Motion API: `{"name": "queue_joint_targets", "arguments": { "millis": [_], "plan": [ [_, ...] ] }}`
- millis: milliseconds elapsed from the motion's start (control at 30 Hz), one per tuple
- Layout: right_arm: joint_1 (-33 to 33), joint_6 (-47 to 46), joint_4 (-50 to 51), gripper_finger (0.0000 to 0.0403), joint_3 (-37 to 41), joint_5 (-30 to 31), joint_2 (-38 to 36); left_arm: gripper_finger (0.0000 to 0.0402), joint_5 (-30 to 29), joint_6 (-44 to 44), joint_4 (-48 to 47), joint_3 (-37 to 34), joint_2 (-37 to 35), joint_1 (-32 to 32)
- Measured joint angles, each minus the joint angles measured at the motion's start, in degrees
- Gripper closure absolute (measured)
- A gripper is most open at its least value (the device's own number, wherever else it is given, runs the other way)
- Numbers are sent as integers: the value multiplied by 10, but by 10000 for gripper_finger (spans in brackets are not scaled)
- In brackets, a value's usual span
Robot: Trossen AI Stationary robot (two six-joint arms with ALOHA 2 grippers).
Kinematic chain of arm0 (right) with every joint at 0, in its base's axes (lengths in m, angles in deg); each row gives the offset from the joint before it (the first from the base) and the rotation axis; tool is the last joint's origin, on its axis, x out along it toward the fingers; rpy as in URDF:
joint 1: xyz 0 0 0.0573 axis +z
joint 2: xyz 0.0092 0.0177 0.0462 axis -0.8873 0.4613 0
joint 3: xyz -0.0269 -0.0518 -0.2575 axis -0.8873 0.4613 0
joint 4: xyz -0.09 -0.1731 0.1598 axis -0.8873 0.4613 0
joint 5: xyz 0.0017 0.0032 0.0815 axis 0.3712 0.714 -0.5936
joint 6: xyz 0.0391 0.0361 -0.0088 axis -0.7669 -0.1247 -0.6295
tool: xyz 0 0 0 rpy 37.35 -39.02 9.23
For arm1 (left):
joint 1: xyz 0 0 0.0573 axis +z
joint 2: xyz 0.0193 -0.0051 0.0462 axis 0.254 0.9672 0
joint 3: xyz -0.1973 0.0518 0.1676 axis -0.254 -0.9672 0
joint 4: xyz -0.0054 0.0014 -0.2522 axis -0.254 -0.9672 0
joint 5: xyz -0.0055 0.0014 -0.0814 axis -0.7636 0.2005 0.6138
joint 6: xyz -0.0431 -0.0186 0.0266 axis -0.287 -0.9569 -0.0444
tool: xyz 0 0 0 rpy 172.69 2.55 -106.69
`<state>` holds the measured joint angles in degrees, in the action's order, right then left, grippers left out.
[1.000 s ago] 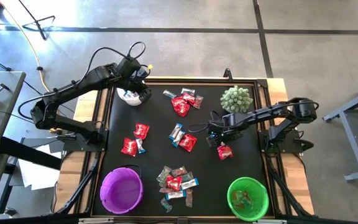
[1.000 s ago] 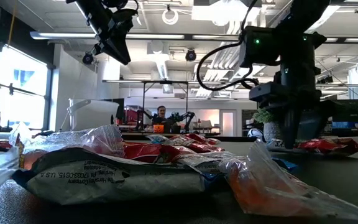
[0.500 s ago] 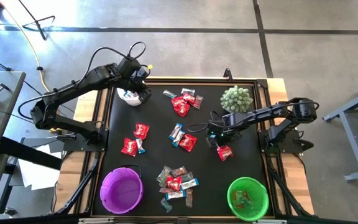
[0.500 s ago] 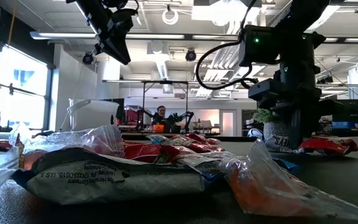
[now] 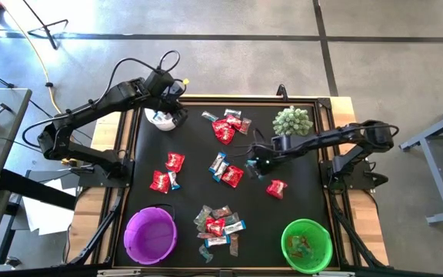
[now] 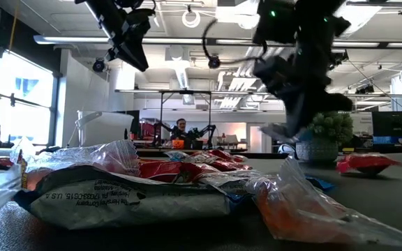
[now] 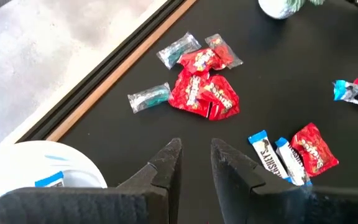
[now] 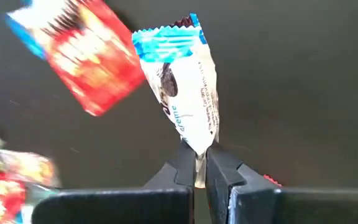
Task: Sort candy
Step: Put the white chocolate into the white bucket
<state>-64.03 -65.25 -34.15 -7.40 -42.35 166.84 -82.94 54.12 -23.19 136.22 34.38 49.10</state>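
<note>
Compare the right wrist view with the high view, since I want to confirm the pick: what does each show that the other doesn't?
Only the right wrist view shows the right gripper shut on the end of a blue-and-white mini bar, lifted above the black mat.

Only the high view shows the purple bowl, the green bowl, the spiky plant and the left gripper over the white bowl.

Both show a red packet beneath the right gripper.
</note>
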Motion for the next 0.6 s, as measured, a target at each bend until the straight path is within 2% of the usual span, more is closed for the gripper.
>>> {"name": "queue_joint_targets", "arguments": {
  "millis": [233, 433, 600],
  "plan": [
    [0, 94, 55, 401, -149, 151, 0, 332, 23, -5, 57, 0, 0, -1],
    [0, 181, 55, 402, -271, 333, 0, 332, 66, -50, 175, 0, 0, -7],
    [-1, 235, 39, 402, -343, 435, 0, 332, 81, -77, 278, 0, 0, -23]
  ]
}}
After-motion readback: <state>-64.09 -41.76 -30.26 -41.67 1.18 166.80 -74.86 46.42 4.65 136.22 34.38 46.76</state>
